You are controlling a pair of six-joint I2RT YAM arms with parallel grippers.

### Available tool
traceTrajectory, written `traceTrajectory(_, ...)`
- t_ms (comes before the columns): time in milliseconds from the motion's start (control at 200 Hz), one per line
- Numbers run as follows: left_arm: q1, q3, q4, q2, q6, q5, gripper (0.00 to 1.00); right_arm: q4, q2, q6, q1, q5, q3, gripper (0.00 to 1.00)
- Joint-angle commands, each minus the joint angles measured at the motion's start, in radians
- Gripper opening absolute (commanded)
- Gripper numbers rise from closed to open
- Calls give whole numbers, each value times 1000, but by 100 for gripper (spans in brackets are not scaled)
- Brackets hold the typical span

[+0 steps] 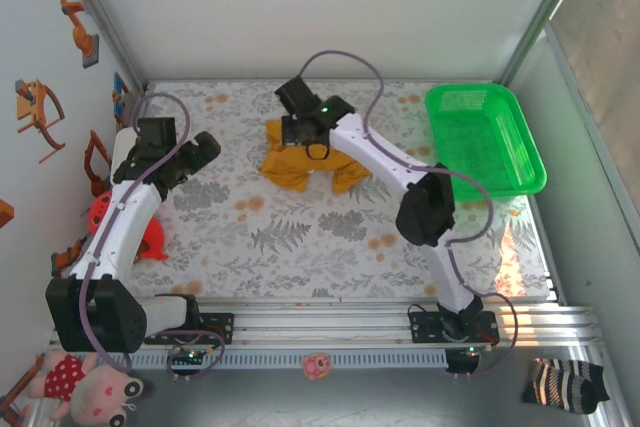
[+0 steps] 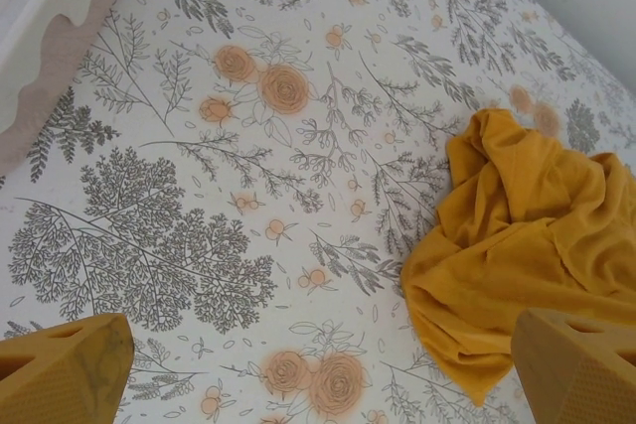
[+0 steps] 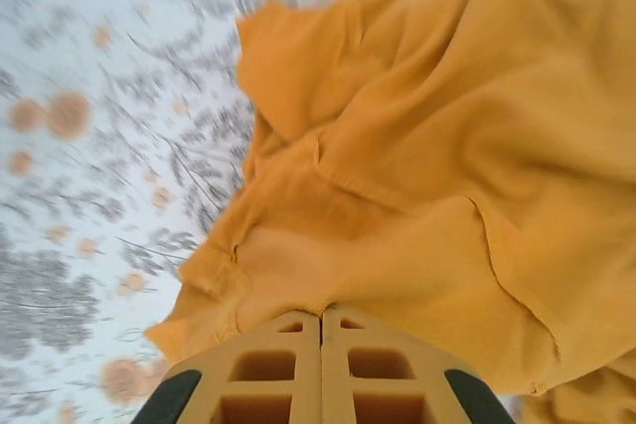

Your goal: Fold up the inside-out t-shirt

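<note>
The inside-out t-shirt [image 1: 288,162] sits bunched in a heap toward the back middle of the flowered counter [image 1: 300,237]. Right claw [image 3: 320,325] is up above it, 2 fingers pressed together on a pinch of cloth, likely so it can lift the heap open. Left claw [image 2: 318,374] hovers near the shirt's left side, fingers wide apart, seemingly placed to take a 2nd corner.

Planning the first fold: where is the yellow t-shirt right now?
In the top view the t-shirt lies crumpled at the far middle of the table, left of the green basket, with the right gripper pinching it.
</note>
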Motion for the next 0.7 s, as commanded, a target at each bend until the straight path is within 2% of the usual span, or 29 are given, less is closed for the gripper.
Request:
traceTrajectory(0, 6, 8, 14, 13, 28, 40, 97, 26, -176, -18, -53, -4, -102, 0)
traceTrajectory(245, -1, 7, 41, 55, 38, 116, 97, 85, -603, 24, -217, 95, -506, 0)
traceTrajectory(371, -19, 3, 63, 96, 26, 153, 97, 95, -769, 51, -313, 145, -671, 0)
traceTrajectory(486, -65, 11, 94, 155, 19, 176, 97, 106, -823, 58, -375, 109, -760, 0)
traceTrajectory(696, -144, 90, 122, 316, -24, 197, 97, 106, -808, 49, -384, 117, -791, 0)
